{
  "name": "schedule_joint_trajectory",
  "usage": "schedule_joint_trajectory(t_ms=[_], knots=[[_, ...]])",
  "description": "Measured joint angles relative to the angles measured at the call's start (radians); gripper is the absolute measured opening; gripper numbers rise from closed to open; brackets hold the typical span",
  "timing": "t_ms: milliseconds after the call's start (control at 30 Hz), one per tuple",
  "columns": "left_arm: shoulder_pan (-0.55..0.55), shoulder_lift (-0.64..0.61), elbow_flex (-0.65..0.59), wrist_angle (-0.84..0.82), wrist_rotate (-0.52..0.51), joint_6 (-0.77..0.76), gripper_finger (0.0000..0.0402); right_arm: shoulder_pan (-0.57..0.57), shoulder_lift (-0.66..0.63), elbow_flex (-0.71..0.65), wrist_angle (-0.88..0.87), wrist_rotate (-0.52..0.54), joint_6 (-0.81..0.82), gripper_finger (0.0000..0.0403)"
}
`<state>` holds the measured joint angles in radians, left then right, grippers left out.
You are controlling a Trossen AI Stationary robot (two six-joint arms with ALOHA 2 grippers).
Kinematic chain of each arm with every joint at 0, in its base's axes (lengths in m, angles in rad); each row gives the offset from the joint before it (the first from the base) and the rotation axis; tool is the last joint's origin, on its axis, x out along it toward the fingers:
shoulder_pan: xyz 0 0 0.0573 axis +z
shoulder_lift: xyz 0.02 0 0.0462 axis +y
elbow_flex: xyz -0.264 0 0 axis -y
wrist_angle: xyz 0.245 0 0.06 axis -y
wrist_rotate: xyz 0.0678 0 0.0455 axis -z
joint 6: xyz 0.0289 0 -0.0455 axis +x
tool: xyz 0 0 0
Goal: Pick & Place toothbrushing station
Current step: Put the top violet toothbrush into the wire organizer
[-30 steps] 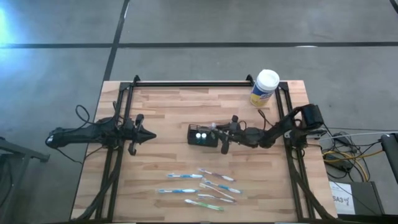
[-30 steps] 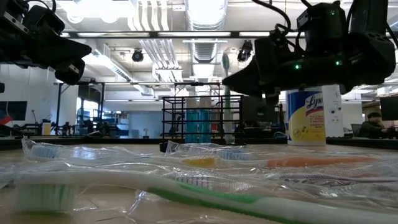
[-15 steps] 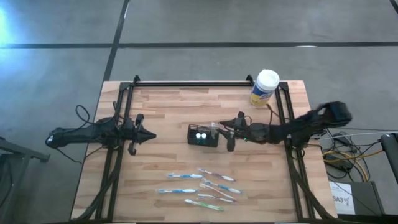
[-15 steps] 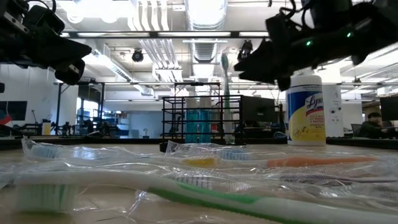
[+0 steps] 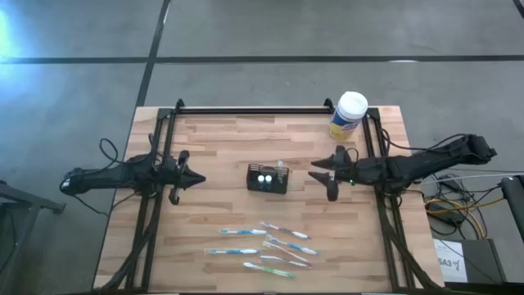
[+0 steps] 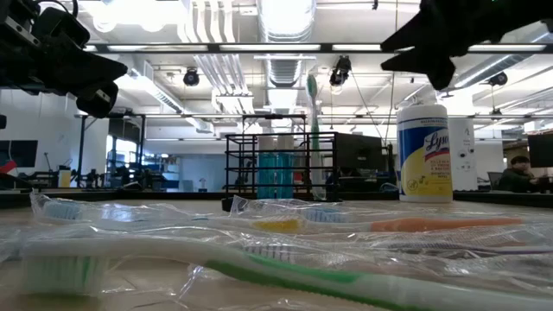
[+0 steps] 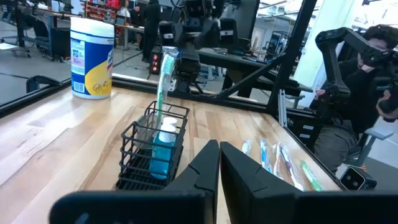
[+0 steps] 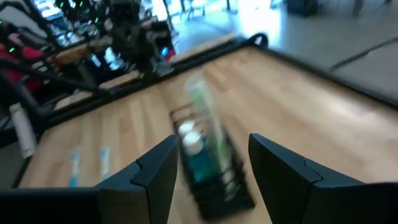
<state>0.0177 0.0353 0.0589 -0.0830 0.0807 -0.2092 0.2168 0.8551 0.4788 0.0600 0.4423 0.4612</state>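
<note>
The black mesh holder (image 5: 268, 179) stands on the table's middle, with two white-topped round pieces (image 5: 264, 175) in it. A green toothbrush (image 7: 163, 81) stands upright in its right end, head up; it also shows in the low view (image 6: 312, 117). Several wrapped toothbrushes (image 5: 266, 244) lie flat on the table nearer the front edge. My right gripper (image 5: 323, 178) is open and empty, a short way right of the holder; its fingers frame the holder (image 8: 208, 171) in its wrist view. My left gripper (image 5: 199, 178) is shut and empty, left of the holder.
A yellow canister with a white lid (image 5: 348, 115) stands at the table's far right, behind my right arm. Black frame rails (image 5: 246, 111) run along the far edge and both sides. A person (image 7: 379, 74) sits beyond the table's near side.
My right gripper has drawn back from the holder toward the table's right edge and risen. The green toothbrush has stayed upright in the holder.
</note>
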Motion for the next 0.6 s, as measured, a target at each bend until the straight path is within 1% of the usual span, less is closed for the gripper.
schedule_joint_trajectory(t_ms=[67, 133, 300, 433, 600], knots=[[0.0, 0.0, 0.0, 0.0, 0.0, 0.0, 0.0019, 0.039, 0.007, 0.007, -0.049, -0.001, 0.049, 0.0192], [0.0, 0.0, 0.0, 0.0, 0.0, 0.0, 0.0019, 0.083, 0.034, 0.008, -0.058, -0.01, 0.096, 0.0192], [0.0, 0.0, 0.0, 0.0, 0.0, 0.0, 0.0019, 0.189, 0.152, 0.009, -0.043, -0.025, 0.234, 0.0192], [0.0, 0.0, 0.0, 0.003, -0.001, -0.002, 0.0019, 0.249, 0.299, 0.056, -0.046, -0.024, 0.316, 0.0192], [0.0, 0.0, 0.0, 0.004, 0.0, -0.006, 0.0019, 0.281, 0.532, 0.175, -0.064, -0.024, 0.319, 0.0192]])
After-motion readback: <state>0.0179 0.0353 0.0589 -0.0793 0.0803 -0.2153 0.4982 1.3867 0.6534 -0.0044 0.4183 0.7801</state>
